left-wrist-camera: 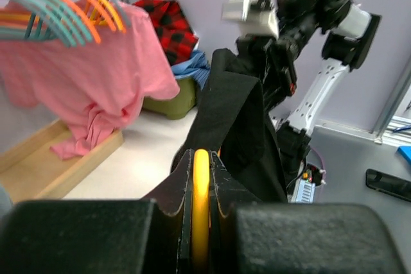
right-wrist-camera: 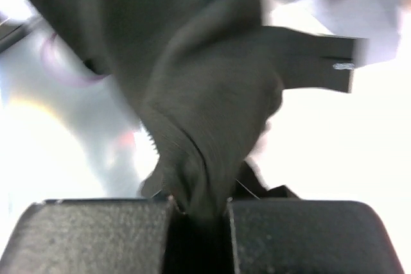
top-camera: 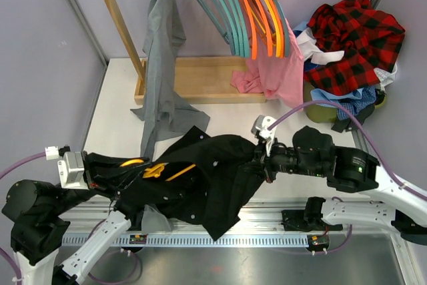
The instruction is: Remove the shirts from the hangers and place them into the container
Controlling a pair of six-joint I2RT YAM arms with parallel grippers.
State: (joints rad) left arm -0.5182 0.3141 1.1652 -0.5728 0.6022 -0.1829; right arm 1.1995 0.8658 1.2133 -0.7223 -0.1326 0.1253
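Between the arms, left gripper (left-wrist-camera: 201,158) jaws pinch a slim orange hanger (top-camera: 180,173); right gripper (right-wrist-camera: 199,219) jaws squeeze limp black shirt (top-camera: 213,181).

Left arm (top-camera: 37,208) raised, left fingers (left-wrist-camera: 77,235) clamped, right arm (top-camera: 347,165) low, right fingers (right-wrist-camera: 103,235) clamped

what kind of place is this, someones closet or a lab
Most likely a robot lab test cell, not a home: a left arm and right arm bolted at the near edge of the table, bare panel walls on a metal frame, and a small wooden rack of hangers staged on it.
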